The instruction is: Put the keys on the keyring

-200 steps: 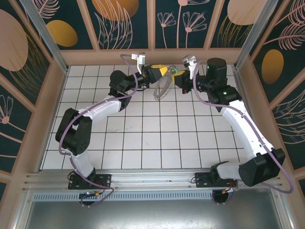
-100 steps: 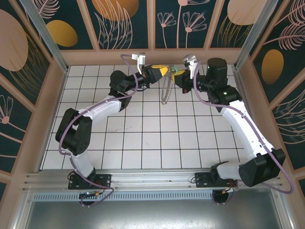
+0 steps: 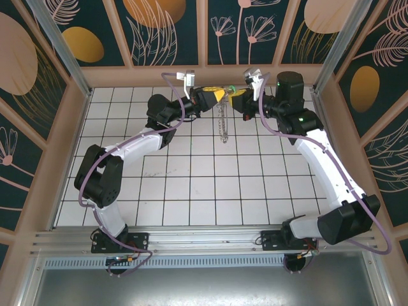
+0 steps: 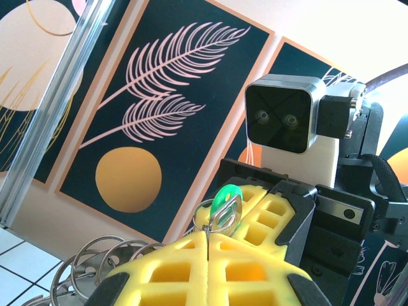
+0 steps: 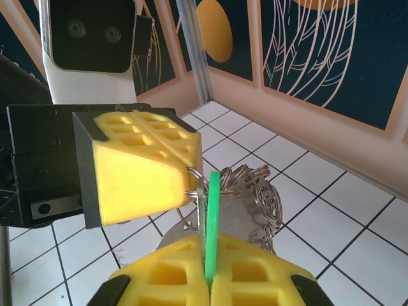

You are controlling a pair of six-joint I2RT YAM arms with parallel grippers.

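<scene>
The keyring point(image 3: 222, 125) is swinging round to hang edge-on from the left gripper point(image 3: 218, 95), jaws clamping its wire. The right gripper point(image 3: 240, 97), pinching the green key point(image 5: 211, 217), is holding still. Threading is seemingly done, though the contact point is unclear.

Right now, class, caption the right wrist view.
Right pincer pinches the green key edge-on beside the left pincer gripping the keyring.
</scene>
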